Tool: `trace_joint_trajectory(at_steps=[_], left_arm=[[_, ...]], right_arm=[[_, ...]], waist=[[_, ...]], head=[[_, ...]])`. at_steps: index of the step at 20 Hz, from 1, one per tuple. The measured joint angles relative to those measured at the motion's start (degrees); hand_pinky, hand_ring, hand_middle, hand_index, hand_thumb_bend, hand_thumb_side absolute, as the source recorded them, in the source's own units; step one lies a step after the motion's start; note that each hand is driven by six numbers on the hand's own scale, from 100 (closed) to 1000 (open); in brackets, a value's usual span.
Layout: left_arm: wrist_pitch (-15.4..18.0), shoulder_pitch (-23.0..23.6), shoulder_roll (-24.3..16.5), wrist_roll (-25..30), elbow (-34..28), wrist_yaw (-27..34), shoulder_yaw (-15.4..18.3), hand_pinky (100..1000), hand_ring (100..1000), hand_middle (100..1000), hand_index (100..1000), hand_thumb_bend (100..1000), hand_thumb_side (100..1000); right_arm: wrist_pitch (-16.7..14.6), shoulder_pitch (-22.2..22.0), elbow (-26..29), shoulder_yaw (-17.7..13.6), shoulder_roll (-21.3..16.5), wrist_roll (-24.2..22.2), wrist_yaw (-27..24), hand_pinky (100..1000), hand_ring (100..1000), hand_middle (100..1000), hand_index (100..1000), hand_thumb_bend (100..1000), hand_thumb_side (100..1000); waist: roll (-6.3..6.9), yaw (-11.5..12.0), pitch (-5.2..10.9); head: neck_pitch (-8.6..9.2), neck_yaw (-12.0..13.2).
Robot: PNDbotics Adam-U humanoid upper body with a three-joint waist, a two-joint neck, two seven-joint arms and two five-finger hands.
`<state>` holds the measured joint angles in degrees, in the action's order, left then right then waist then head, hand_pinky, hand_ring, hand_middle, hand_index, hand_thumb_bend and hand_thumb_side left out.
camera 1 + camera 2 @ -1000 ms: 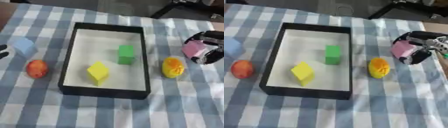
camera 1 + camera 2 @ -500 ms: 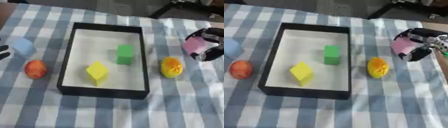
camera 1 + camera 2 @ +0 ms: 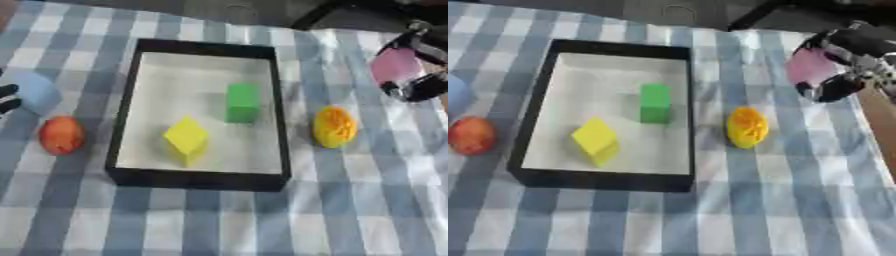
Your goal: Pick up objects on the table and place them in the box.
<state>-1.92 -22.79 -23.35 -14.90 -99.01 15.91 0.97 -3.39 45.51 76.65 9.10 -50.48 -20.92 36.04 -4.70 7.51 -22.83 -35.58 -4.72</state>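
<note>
A shallow black rectangular box (image 3: 124,107) with a pale floor sits in the middle of the tabletop (image 3: 219,220), which is covered with a blue-and-white checked cloth. Inside the box, a green rectangular block (image 3: 241,102) stands toward the far right part of the floor, and a yellow block (image 3: 185,138), turned corner-on, lies nearer and to the left of it; the two are apart.

Just outside the box's right wall, an orange-yellow rounded object (image 3: 334,126) rests on the cloth, near the wall but not touching it. To the left of the box lies a red-orange round fruit-like object (image 3: 61,135), and farther back on that side, at the left edge, a pale blue block (image 3: 38,92).

At the far right, the right robot hand (image 3: 841,86), black with silver parts, has its fingers curled round a pink block (image 3: 808,65), which appears to be held above the cloth, well to the right of the box and beyond the orange-yellow object.

Only dark fingertips of the left robot hand (image 3: 7,98) show at the left edge, just beside the pale blue block; whether they touch it, or how the fingers stand, cannot be told.
</note>
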Motion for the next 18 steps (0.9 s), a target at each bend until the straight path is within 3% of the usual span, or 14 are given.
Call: trace_joint_trajectory(at_steps=[7,18], left_arm=[[0.93,2.22,-2.19,-1.36,-0.80,-0.30,0.49,786,770,815,847,192,815],[1.66,5.81,-4.63,-3.23,-1.70,-0.44,1.87,787,772,815,847,187,803]], right_arm=[[2.62,5.78,7.16,1.63,0.53,-3.05,0.15,827,564,510,589,100,100],[2.95,14.11,14.80,6.52,10.21,-8.65,2.98,822,564,510,591,100,100]], waist=[[0.54,-0.50,0.01],[1.16,-0.51,0.01]], head=[[-2.46,0.13],[-4.76,-0.17]])
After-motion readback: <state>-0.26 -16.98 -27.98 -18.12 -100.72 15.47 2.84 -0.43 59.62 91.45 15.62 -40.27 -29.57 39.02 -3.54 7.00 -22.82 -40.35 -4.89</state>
